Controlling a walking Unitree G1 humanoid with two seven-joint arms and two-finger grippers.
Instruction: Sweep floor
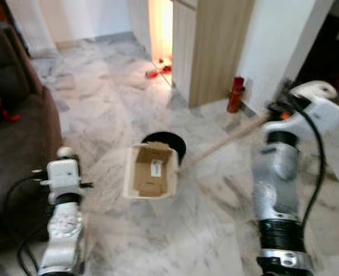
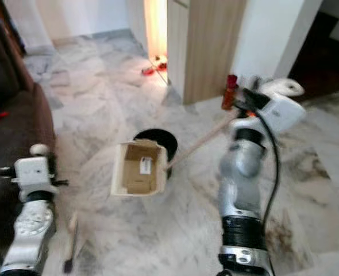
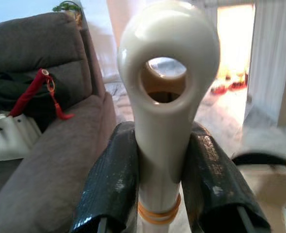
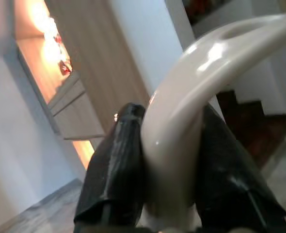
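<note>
While the right hand (image 4: 169,194) is clamped on the dustpan handle (image 1: 224,141) and the left hand (image 3: 162,194) on the broom handle (image 3: 167,97), tip the dustpan (image 1: 150,171) at mid-frame slowly over the black bin (image 1: 172,141).

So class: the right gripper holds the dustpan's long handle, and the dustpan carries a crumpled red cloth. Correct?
Not quite. The right gripper does hold the dustpan handle, but the dustpan carries a piece of brown cardboard, not red cloth; the left eye view shows it.

Floor (image 1: 215,230): pale marble with grey veins.
Bin (image 1: 165,142): black, round, mid-floor.
Red bottle (image 1: 235,94): upright by the white wall.
Red clutter (image 1: 158,72): near the lit doorway.
Sofa (image 1: 14,138): dark, robot's left.
</note>
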